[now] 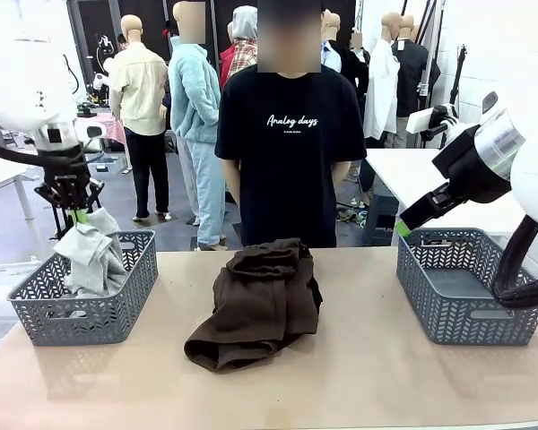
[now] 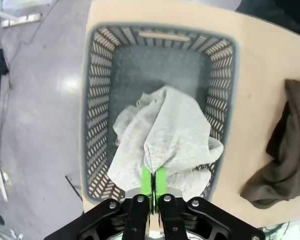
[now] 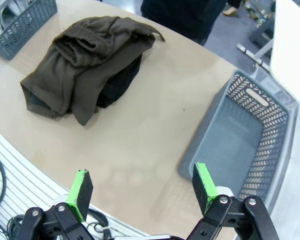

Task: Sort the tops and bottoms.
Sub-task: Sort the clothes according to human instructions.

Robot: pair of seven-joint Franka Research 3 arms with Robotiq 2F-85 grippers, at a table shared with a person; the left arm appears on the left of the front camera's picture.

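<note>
Now we hold the soft light grey cloth top (image 2: pixel 165 130) pinched in our closed left tool (image 2: pixel 153 175), its tail already in the grey plastic lattice basket (image 2: pixel 92 100), seemingly ready to drop. The dark brown cloth trousers (image 1: pixel 260 305) lie heaped on the bench (image 1: pixel 386 376), with our right tool (image 3: pixel 142 186) open and empty.

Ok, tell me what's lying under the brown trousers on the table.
A black cloth pokes out from beneath the brown trousers. Most of it is covered, so its shape and whether anything else lies below cannot be seen.
</note>
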